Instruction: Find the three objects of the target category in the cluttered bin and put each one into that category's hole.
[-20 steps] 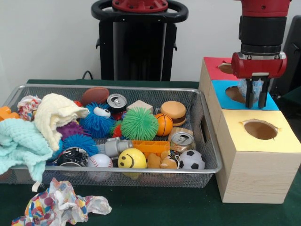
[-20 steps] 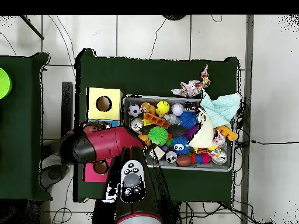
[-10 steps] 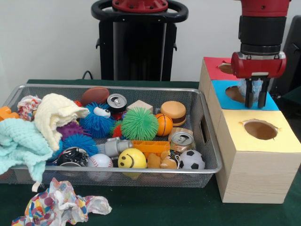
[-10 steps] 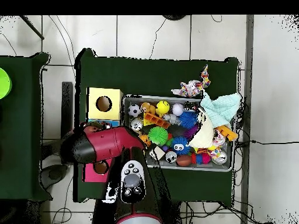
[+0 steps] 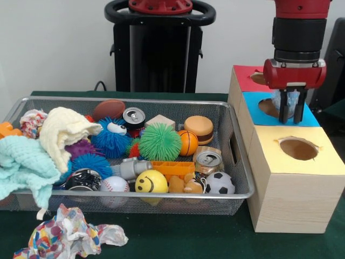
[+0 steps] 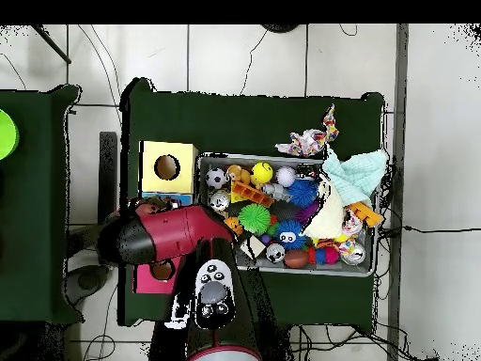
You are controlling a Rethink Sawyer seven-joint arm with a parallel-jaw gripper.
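My gripper (image 5: 289, 116) hangs over the hole of the blue-topped box (image 5: 310, 117), the middle one of three boxes to the right of the bin. It is shut on a crumpled clear plastic piece (image 5: 281, 101) that shows between and just left of the fingers (image 5: 282, 110). The wire bin (image 5: 237, 186) holds balls, spiky toys, two cans (image 5: 208, 159), a toy burger (image 5: 198, 127) and cloths. In the overhead view the red arm (image 6: 169, 235) covers the blue box, so the gripper itself is hidden there.
The yellow-topped box (image 5: 318, 162) with its hole stands nearest the camera, and the red-topped box (image 5: 245, 78) lies behind the blue one. A crumpled coloured paper (image 5: 70, 234) lies on the green table in front of the bin. Pale cloths (image 5: 32, 162) spill over the bin's left end.
The gripper has stayed in place above the blue box. Nothing in the bin has moved.
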